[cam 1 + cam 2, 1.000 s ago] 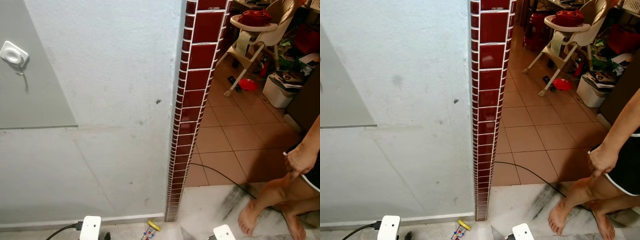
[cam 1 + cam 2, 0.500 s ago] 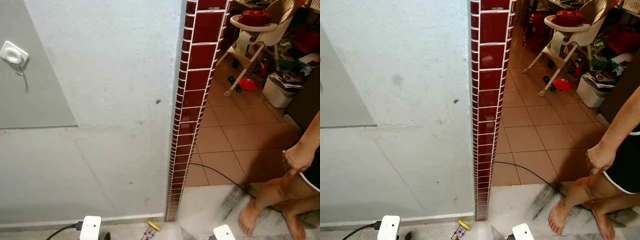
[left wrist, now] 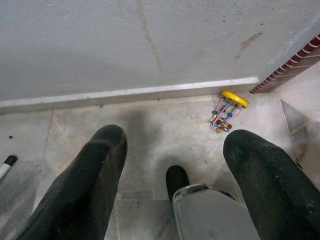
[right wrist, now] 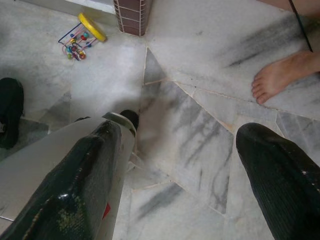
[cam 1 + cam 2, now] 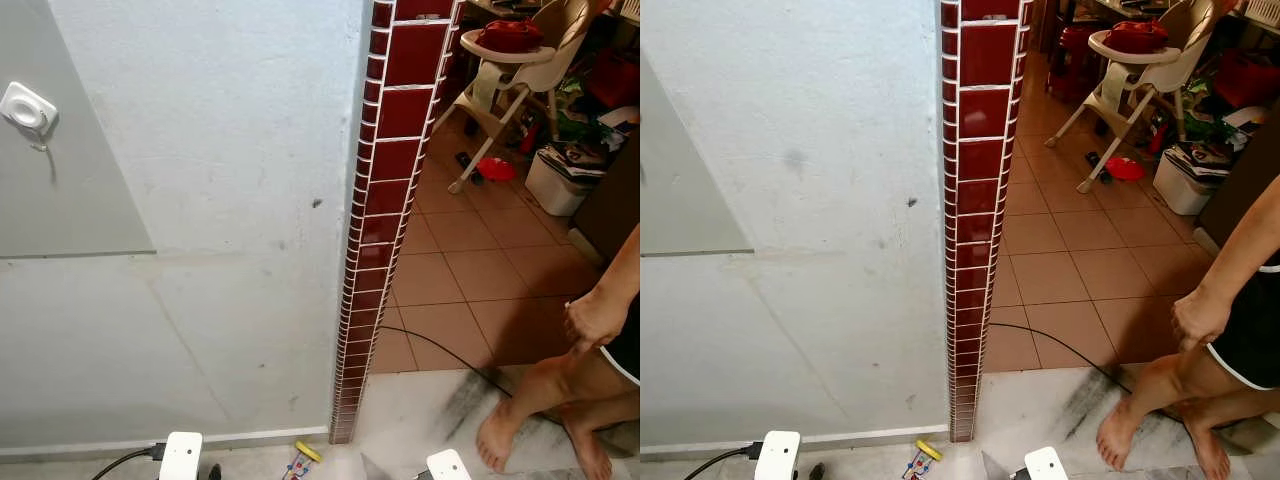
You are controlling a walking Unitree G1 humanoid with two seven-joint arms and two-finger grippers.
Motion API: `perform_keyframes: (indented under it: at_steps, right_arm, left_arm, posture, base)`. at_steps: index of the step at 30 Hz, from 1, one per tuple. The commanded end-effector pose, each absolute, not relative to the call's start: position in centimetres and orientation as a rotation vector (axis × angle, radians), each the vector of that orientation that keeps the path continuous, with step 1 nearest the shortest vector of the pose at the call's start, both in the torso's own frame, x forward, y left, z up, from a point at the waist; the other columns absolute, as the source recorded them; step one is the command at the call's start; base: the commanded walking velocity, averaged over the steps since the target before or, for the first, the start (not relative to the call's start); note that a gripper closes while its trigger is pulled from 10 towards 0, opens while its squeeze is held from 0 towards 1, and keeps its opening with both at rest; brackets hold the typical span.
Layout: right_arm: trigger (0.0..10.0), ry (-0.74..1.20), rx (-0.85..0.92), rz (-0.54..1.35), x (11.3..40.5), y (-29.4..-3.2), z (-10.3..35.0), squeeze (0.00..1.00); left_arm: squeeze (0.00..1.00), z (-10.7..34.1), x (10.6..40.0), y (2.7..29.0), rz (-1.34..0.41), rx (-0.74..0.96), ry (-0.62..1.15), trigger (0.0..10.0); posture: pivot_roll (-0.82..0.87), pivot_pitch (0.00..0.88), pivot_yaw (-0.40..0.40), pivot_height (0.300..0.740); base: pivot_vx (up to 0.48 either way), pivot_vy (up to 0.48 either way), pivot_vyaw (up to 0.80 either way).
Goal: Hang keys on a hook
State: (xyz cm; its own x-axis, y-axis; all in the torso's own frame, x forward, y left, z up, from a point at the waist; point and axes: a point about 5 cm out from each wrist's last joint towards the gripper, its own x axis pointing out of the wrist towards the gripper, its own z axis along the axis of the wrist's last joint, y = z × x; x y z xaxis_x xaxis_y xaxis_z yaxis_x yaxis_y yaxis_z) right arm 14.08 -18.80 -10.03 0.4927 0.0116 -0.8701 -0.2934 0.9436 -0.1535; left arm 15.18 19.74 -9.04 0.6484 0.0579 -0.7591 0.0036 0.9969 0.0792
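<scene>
A pale plastered wall (image 5: 220,200) takes up most of what lies ahead, ending on the right in a corner column of dark red tiles (image 5: 385,190) with white grout. Beyond the column an orange tiled floor (image 5: 460,270) stretches back to a cream high chair (image 5: 510,70) with a red bundle on its tray, a white bin and other clutter behind it. A person (image 5: 590,350) stands barefoot at the right edge, on the grey-veined marble floor (image 4: 200,125) near a black cable (image 5: 440,350), one hand hanging by the thigh. High on the wall to the left, on a greyer panel, sits a white adhesive hook (image 5: 27,108) with nothing hanging from it. Both arms hang down toward the floor: the left gripper (image 3: 175,170) has its two black fingers spread wide apart and holds nothing, and the right gripper (image 4: 175,165) is likewise spread and empty. On the floor at the foot of the red column lies a small toy (image 3: 225,110) with a yellow disc and coloured beads on wire loops. I cannot make out any keys.
</scene>
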Motion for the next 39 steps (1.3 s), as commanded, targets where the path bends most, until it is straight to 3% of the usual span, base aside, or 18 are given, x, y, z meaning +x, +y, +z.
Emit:
perform_keyframes:
  at_steps: [1,39]
  right_arm:
    - [10.0,0.983,-0.153,0.170,18.60,-17.62,-8.39,0.00]
    - [10.0,0.957,-0.119,0.186,18.33,-17.44,-8.43,0.00]
  left_arm:
    - [0.00,-9.87,14.46,19.50,0.089,0.021,1.029,10.0]
    - [0.00,-9.66,14.98,19.04,0.081,0.003,0.985,10.0]
  posture:
    - [-0.08,0.000,-0.001,0.740]
    - [-0.07,0.000,-0.014,0.740]
  base:
    - [0.000,0.000,0.00]
    - [0.000,0.000,0.00]
